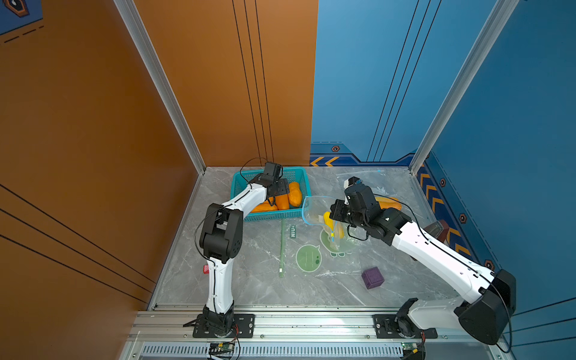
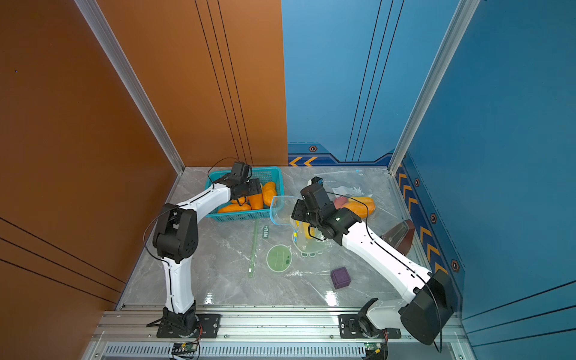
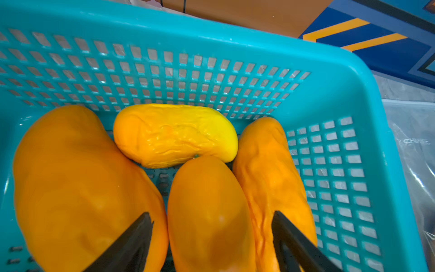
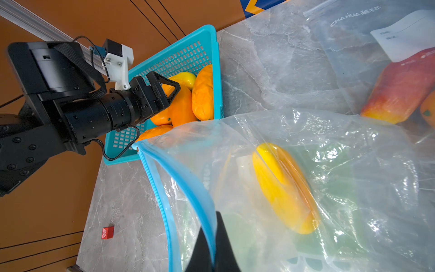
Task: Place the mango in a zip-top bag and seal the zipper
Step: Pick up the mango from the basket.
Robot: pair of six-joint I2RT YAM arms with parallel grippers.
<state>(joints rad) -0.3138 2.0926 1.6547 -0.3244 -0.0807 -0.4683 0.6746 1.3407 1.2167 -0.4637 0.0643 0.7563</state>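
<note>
Your left gripper (image 3: pixel 211 212) hangs open inside the basket (image 3: pixel 341 70), its fingers (image 3: pixel 131 242) either side of an orange mango (image 3: pixel 207 188) lying there. Just beside the basket, your right gripper (image 4: pixel 213 216) is clamped on the blue zipper edge (image 4: pixel 188 183) of a clear bag (image 4: pixel 353 164) holding a yellow mango (image 4: pixel 282 188).

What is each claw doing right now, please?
Left claw: open, straddling a mango in the basket.
Right claw: closed on the blue rim of the zip-top bag.
</note>
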